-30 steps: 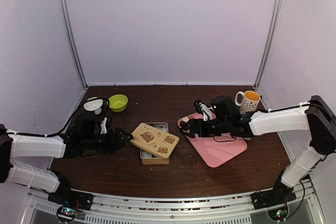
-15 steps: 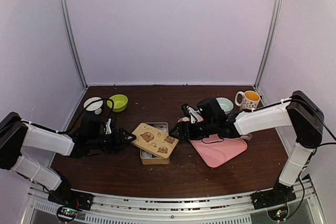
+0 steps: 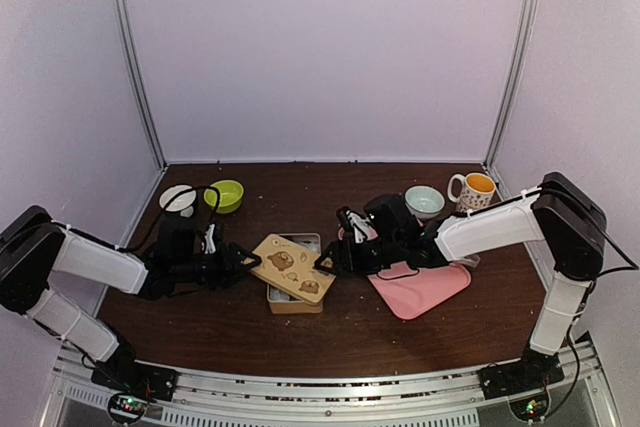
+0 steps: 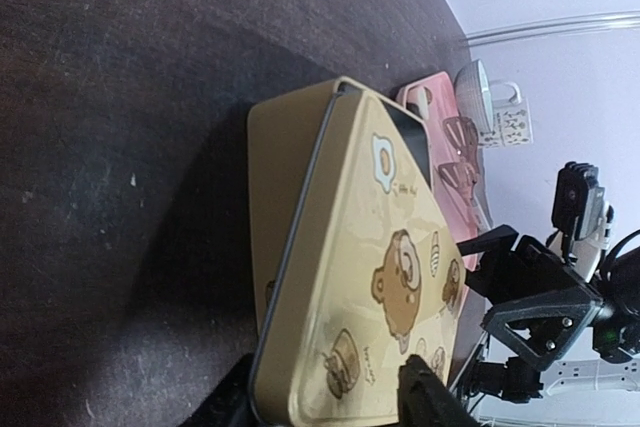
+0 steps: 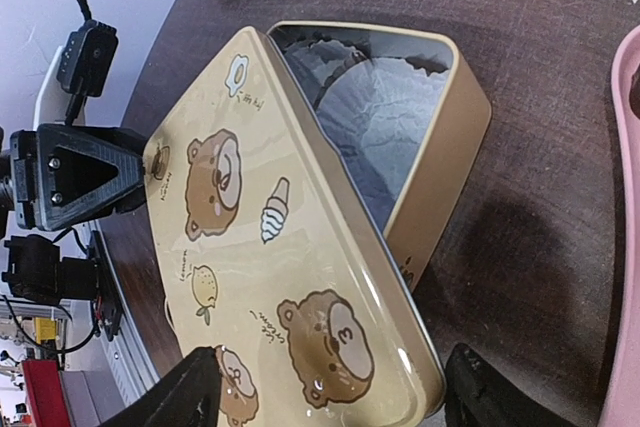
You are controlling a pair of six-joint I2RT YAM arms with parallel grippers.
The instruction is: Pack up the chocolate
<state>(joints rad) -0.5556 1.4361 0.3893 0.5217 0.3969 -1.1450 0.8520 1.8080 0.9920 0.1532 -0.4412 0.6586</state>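
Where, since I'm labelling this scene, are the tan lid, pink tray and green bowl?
tan lid (image 3: 295,267): top external view, middle of its bear-printed face.
pink tray (image 3: 425,292): top external view, bare floor near its front corner.
green bowl (image 3: 226,194): top external view, its inside.

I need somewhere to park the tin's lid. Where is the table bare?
Bare table lies at the back middle, between the green bowl and the pale bowl, behind the tin. The near strip before tin and pink tray is bare too. Crowded: around the lid, flanked by the left fingers and right fingers.
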